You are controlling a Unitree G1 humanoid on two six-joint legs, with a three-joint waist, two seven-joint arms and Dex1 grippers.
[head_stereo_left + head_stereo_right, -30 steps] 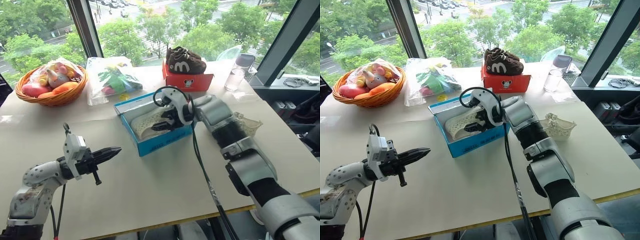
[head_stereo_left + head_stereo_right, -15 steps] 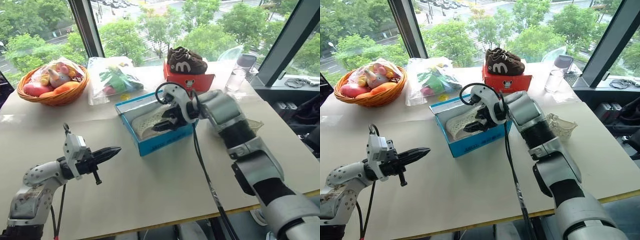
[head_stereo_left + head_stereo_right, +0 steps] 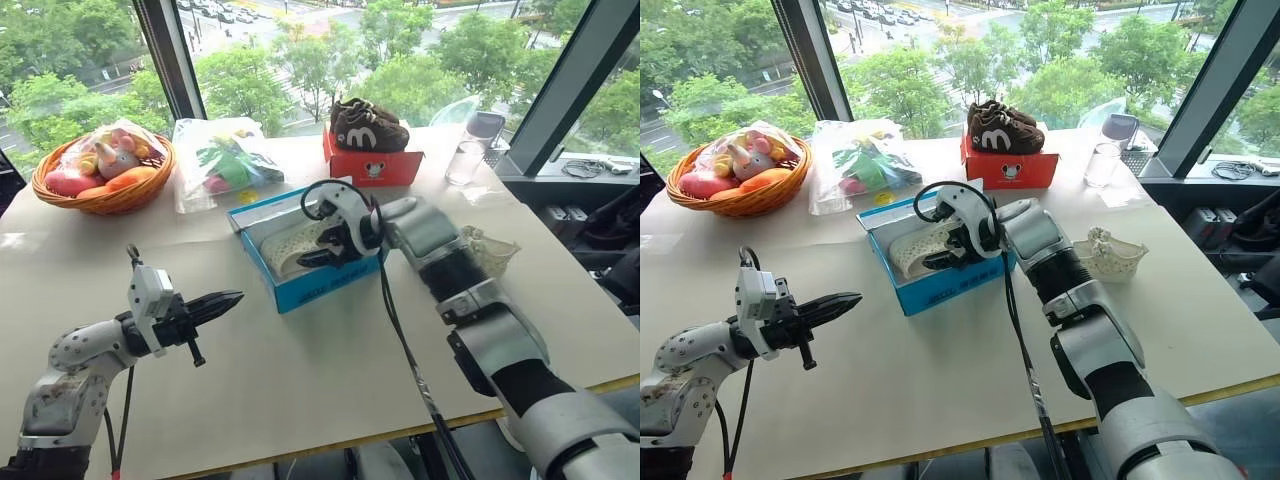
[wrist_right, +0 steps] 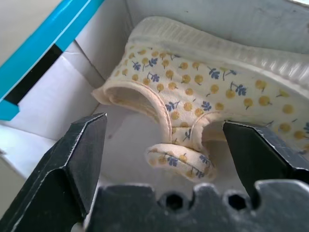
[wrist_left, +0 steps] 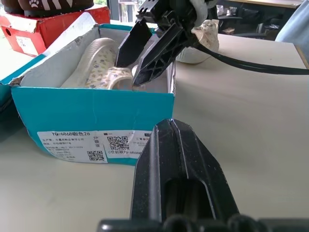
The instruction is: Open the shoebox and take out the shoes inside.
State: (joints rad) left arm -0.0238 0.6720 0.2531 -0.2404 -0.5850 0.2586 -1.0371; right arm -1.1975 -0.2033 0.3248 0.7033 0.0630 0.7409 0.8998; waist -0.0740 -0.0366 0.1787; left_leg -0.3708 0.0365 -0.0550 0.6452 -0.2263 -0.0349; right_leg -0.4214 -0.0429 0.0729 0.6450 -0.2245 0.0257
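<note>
The blue shoebox (image 3: 330, 283) stands open in the middle of the table. One cream shoe (image 3: 283, 250) lies inside it on its side, its yellow-dotted lining (image 4: 203, 92) facing up. My right gripper (image 3: 316, 256) reaches down into the box, open, with a finger on either side of the shoe's strap (image 4: 178, 159) and apart from it. A second cream shoe (image 3: 492, 252) lies on the table to the right of my right arm. My left gripper (image 3: 225, 298) hovers shut and holding nothing, left of the box, pointing toward it.
A red-orange box (image 3: 375, 165) with dark brown sneakers (image 3: 365, 122) stands behind the shoebox. A basket of toys (image 3: 100, 165) and a plastic bag (image 3: 225, 160) sit at the back left. A glass (image 3: 463, 160) stands at the back right.
My right gripper has sunk a little lower over the shoe in the box, still open. The left arm has kept still.
</note>
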